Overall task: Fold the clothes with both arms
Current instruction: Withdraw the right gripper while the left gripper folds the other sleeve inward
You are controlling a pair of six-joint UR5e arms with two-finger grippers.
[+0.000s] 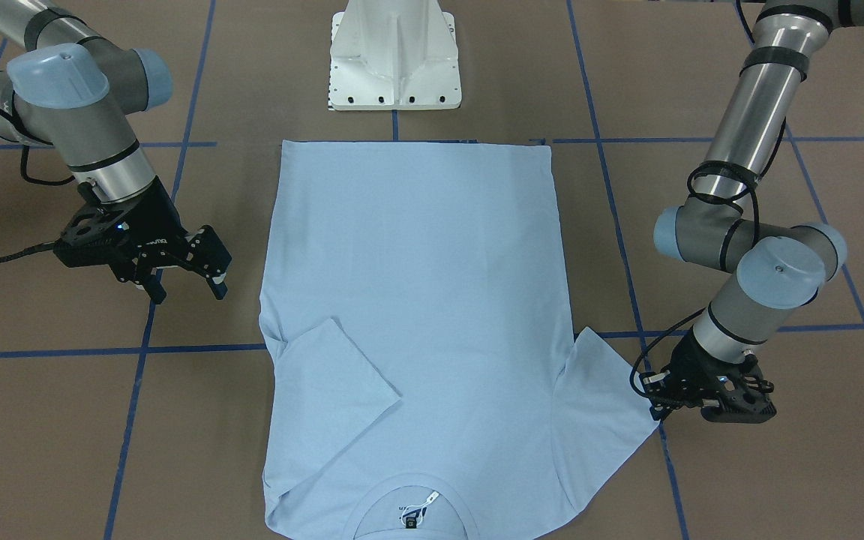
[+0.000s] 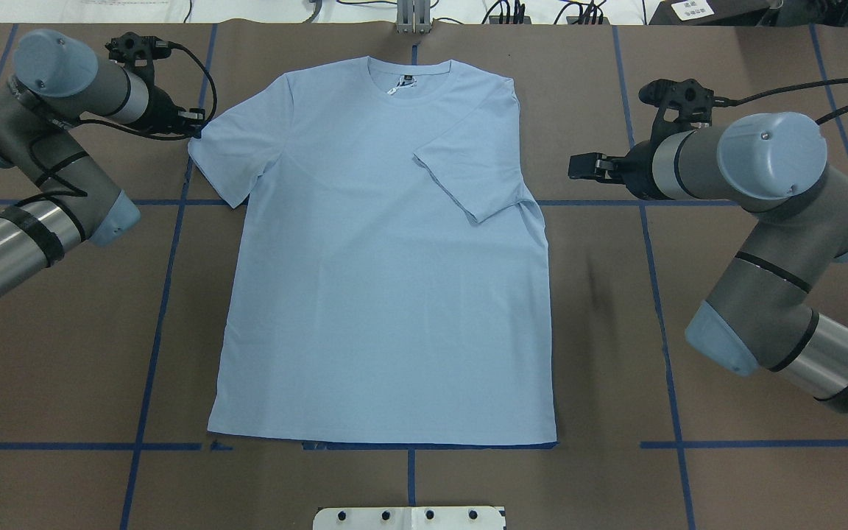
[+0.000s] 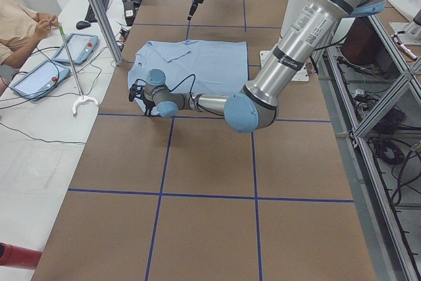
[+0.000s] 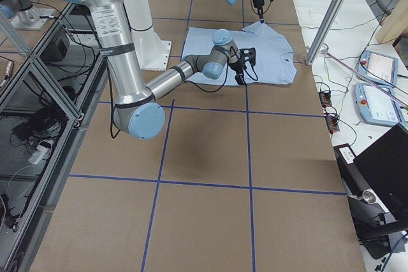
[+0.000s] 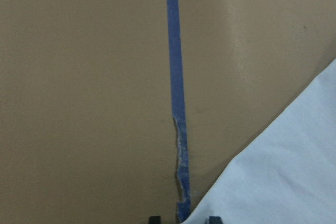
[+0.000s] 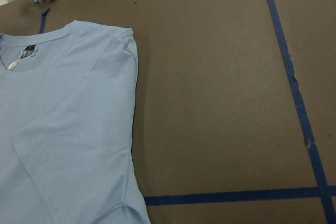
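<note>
The light blue T-shirt [image 1: 417,285] [image 2: 387,280] lies flat on the brown table, collar [image 2: 409,73] away from the robot. No palm-tree print shows. The sleeve on my right side [image 2: 468,177] [image 1: 334,375] is folded in onto the body. The other sleeve [image 2: 236,147] [image 1: 604,405] is spread out. My left gripper [image 1: 658,411] [image 2: 198,126] is low at that sleeve's tip; in the left wrist view its fingertips [image 5: 212,219] are nearly closed on the sleeve corner [image 5: 294,182]. My right gripper [image 1: 186,289] [image 2: 578,168] is open and empty, above the bare table beside the shirt.
The white pedestal base [image 1: 394,60] [image 2: 409,517] stands just past the shirt's hem. Blue tape lines [image 2: 166,294] grid the table. In the exterior left view a person [image 3: 20,31], tablets [image 3: 72,47] and a metal post [image 3: 99,11] are beyond the table's far edge.
</note>
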